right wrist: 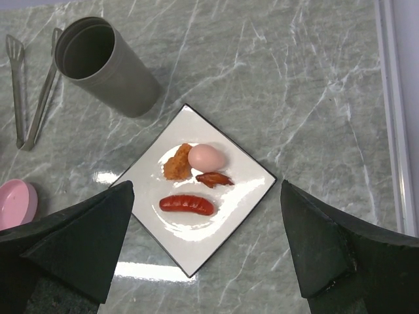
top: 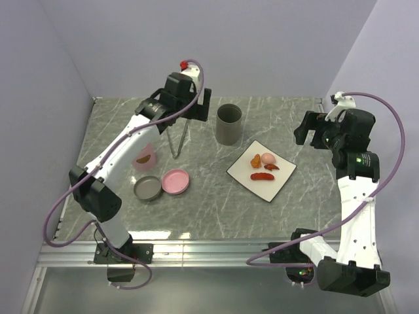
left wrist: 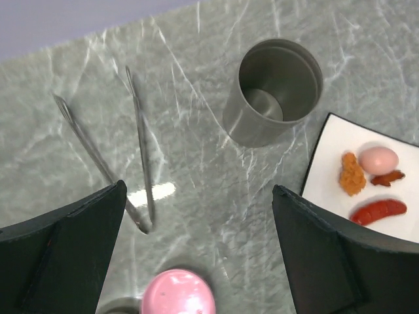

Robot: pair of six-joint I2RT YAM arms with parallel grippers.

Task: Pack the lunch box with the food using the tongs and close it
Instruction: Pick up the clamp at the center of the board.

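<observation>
Left wrist view looks straight down on the tongs (left wrist: 139,137), which lie flat on the marble table (left wrist: 196,150) with the joined end nearest the camera and the two thin arms spreading away. The left gripper (left wrist: 198,216) hangs over them with its jaws spread wide and nothing between them. The right gripper (right wrist: 206,248) is just as wide open and empty, poised above the white plate (right wrist: 242,190) that carries the egg (right wrist: 206,157), the sausage (right wrist: 188,205), a fried piece (right wrist: 175,163) and a small dark scrap (right wrist: 214,178). The likeliest trouble, I judge, is the pickup. The tongs are slim, smooth metal lying flush on a hard top, so the fingers may scrape the stone, catch only one arm, or nudge the tool aside instead of lifting it. A hold too close to the hinge would leave little squeeze at the tips. The grey cup (left wrist: 252,127) stands near the tongs, between them and the plate, and a swing of the lifted tool toward the food could tip it. The egg is round and glossy and could well pop out of the tips and roll off the plate. In the top view the pink lid (top: 175,181) touches the grey dish (top: 148,188), with a pink bowl (top: 145,156) close behind, so a low pass of the left arm might scatter them.
</observation>
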